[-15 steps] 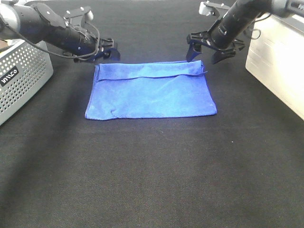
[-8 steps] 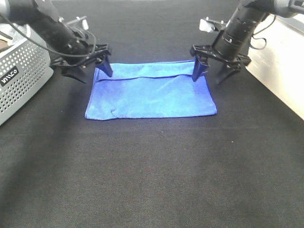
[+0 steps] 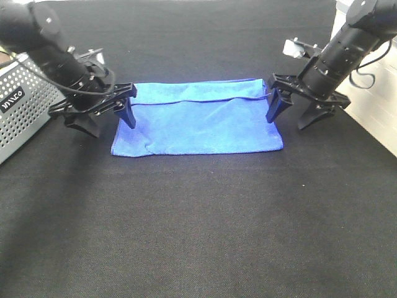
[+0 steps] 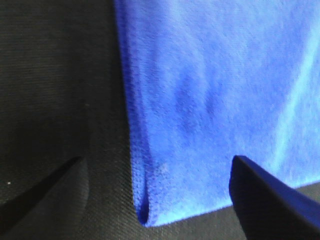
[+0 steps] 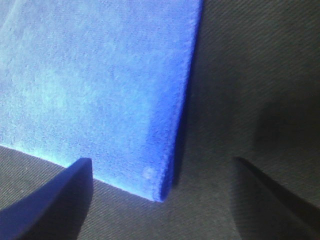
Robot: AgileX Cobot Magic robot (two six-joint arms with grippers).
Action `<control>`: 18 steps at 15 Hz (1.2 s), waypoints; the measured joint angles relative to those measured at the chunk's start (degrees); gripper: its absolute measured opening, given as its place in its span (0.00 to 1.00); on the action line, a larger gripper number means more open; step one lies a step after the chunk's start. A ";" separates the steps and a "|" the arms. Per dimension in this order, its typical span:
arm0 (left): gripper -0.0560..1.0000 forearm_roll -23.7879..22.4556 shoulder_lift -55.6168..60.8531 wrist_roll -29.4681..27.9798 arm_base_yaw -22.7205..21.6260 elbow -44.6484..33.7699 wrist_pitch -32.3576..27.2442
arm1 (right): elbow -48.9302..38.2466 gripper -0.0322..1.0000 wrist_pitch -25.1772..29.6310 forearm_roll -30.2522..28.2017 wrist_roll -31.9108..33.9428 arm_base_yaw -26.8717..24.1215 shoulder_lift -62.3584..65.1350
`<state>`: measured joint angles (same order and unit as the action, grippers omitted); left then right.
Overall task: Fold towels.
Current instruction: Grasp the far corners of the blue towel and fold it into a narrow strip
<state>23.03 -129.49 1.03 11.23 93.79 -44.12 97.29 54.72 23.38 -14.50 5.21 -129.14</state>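
Black cloth tabletop (image 3: 198,236) w/ blue towel (image 3: 198,121) flat at mid-table, far strip folded over. Left gripper (image 3: 107,123) spread wide, holding nothing, straddles the towel's left edge. Right gripper (image 3: 289,121) likewise at the right edge. Perforated grey basket (image 3: 25,105) sits far left.

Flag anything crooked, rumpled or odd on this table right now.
Only minor things: on the blue towel, a wavy edge line crosses near the far side, so its layers don't line up. A small pucker sits near its front-left corner. Nothing spilled or damaged.
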 joint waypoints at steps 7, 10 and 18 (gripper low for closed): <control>0.75 4.53 -1.83 -0.06 0.29 -3.15 5.50 | 0.00 0.71 -1.43 7.68 -5.67 0.11 -4.30; 0.73 5.21 -2.41 0.46 1.55 -2.86 6.59 | 0.00 0.68 -1.38 13.18 -7.96 0.52 -5.56; 0.06 5.33 -3.32 0.63 2.75 -2.75 4.47 | 0.00 0.03 -0.80 12.49 -2.86 -0.29 -6.70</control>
<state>28.36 -132.81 1.66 13.98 91.04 -39.65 97.29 53.92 35.87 -17.36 4.93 -135.85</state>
